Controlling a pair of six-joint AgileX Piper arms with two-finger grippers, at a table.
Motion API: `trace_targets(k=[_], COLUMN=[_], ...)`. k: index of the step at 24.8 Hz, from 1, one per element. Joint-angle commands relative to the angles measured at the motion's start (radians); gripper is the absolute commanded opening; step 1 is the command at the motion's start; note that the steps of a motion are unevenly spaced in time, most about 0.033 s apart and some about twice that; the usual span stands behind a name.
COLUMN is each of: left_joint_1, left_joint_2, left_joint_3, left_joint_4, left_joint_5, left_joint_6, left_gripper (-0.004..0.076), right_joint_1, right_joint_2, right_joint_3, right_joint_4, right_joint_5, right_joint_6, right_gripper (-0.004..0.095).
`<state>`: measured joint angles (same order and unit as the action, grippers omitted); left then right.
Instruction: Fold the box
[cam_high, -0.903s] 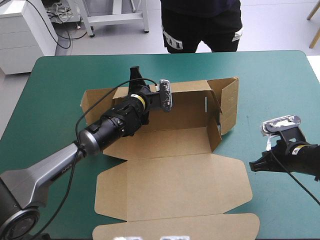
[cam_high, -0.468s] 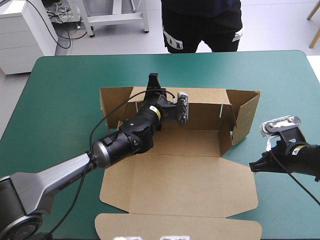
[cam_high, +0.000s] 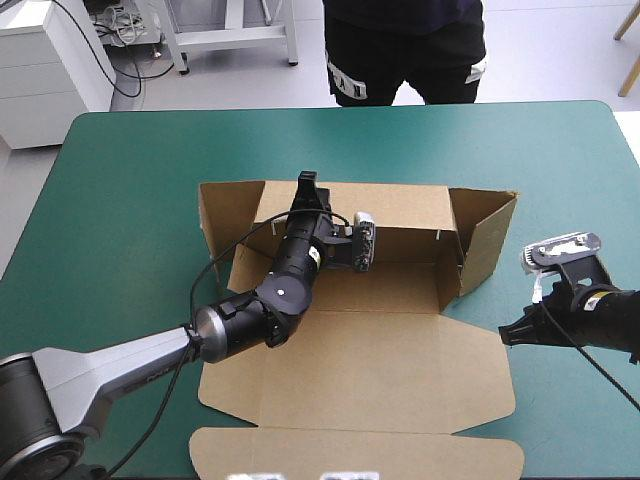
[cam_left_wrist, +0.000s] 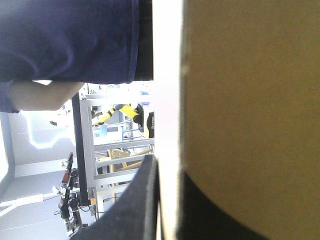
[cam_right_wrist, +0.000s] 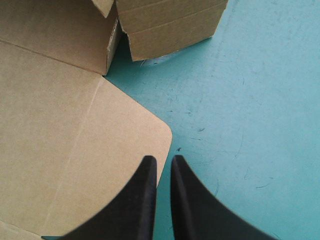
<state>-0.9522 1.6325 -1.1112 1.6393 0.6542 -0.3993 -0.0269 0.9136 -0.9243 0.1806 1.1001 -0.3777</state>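
The box (cam_high: 360, 350) lies about the middle of the surface (cam_high: 130, 180), half made. Its back wall (cam_high: 410, 215) stands along the 12 o'clock side, the side wall (cam_high: 485, 240) is up at 3 o'clock, and a loose flap (cam_high: 225, 215) angles out at 10 o'clock. The lid (cam_high: 360, 375) is flat toward 6 o'clock.

Compared with a moment earlier, the whole sheet has slid toward 3 o'clock and turned, so the back wall now runs square with the surface's far edge instead of slanting. The back wall, which leaned earlier, now looks nearly upright, and the side wall has opened outward from it. Since just before, the box has barely shifted, so the drag seems finished. I judge that the tray is now lined up for the walls to be tucked, though the 10 o'clock flap is still untucked.

The left hand (cam_high: 308, 183) sits on the back wall's top edge, left of its middle, pinching the board between fingers that are nearly pressed together. The left arm (cam_high: 250, 310) reaches in from 8 o'clock across the tray floor, its wrist tipped up more steeply than before.

The right hand (cam_right_wrist: 160, 159) has not moved. It hovers low over bare teal-green cover just beside the lid's rounded corner, at 3 o'clock of the lid, its fingers all but pressed together and holding nothing.
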Motion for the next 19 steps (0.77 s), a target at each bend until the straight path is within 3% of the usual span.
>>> trace_targets(k=[1,11,13,15,18,19], left_joint_1=[-0.007,-0.007,-0.007,-0.007,-0.007,-0.007], left_joint_2=[-0.045,-0.043,-0.043,-0.043,-0.043,-0.043], left_joint_3=[-0.011,-0.011,-0.011,-0.011,-0.011,-0.011], left_joint_4=[0.028,0.028,0.028,0.028,0.028,0.028], left_joint_5=[0.041,0.0,-0.015,-0.019,-0.019,-0.019], left_joint_6=[-0.03,-0.064,-0.068,-0.068,-0.068,-0.068], left_gripper=[-0.0008,-0.0008,-0.0008,-0.0008,-0.0008,-0.0008], right_joint_1=[-0.008,-0.008,-0.008,-0.008,-0.008,-0.008], right_joint_2=[-0.011,-0.011,-0.011,-0.011,-0.011,-0.011], right_joint_3=[-0.025,-0.025,-0.025,-0.025,-0.025,-0.025], right_joint_4=[0.006,0.009,0.009,0.02,0.094,0.105], right_joint_5=[-0.03,-0.046,-0.05,-0.048,-0.046,-0.046], right_joint_6=[-0.009,-0.032,-0.009,0.009,0.025,0.025], right_gripper=[0.0087,0.0092,0.014,0.0261,0.0546,0.0594])
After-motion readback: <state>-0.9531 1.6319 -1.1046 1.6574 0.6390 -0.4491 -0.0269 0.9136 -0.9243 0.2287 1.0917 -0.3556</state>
